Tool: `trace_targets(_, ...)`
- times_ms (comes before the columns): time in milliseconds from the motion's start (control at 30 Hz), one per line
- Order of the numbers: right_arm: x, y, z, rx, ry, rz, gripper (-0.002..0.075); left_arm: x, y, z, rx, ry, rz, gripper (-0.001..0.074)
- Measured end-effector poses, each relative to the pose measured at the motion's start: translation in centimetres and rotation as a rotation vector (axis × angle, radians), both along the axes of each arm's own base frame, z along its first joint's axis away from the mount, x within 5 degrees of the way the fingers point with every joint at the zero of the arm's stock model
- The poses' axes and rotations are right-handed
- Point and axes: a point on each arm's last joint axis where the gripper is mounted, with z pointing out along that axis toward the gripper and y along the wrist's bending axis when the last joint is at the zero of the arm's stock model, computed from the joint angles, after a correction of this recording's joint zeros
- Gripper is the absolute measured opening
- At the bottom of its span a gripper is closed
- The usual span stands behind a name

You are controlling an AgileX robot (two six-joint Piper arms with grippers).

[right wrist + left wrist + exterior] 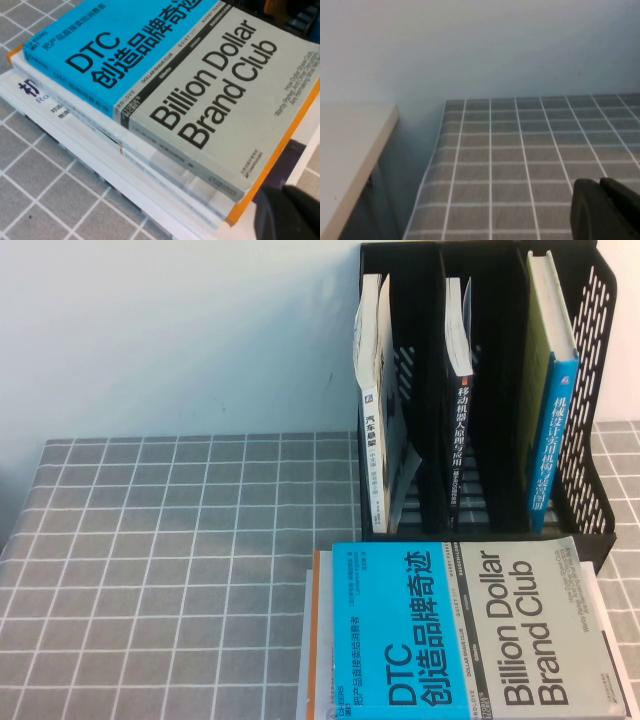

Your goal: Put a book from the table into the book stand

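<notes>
The thick book [556, 410], with a pale yellow-green cover and a blue spine, stands upright in the right slot of the tall black book stand [602, 360] at the back right of the grid-cloth table [180, 570]. Neither arm shows in the high view. My left gripper [600, 184] is shut and empty, low over bare cloth near the table's left edge. My right gripper [285, 194] is shut and empty, just off a corner of the stacked books, beside the cyan-and-grey "Billion Dollar Brand Club" book [165, 85].
A stack of several books topped by the cyan-and-grey one [470, 630] lies at the front right. A white-spined book [378, 410] leans in the stand's left slot, a black-spined book [460, 400] in the middle slot. A pale shelf [350, 145] stands left of the table.
</notes>
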Motion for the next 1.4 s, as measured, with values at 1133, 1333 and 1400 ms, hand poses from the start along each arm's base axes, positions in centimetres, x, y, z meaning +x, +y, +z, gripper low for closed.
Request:
trace_targets(1133, 0.0, 0.0, 0.0, 0.001, 0.0, 0.0, -0.0003, -0.4, -0.2, -1.4, -0.045, 0.162, -0.009, -0.0003)
trace_targets(1333, 0.0, 0.0, 0.0, 0.001, 0.0, 0.0, -0.0003, -0.4, -0.3, -1.4, -0.043, 0.163, -0.03, -0.0003)
trace_targets(1400, 0.0, 0.0, 0.0, 0.001, 0.0, 0.0, -0.0003, -0.4, -0.4, -1.4, -0.041, 0.164, -0.051, -0.0003)
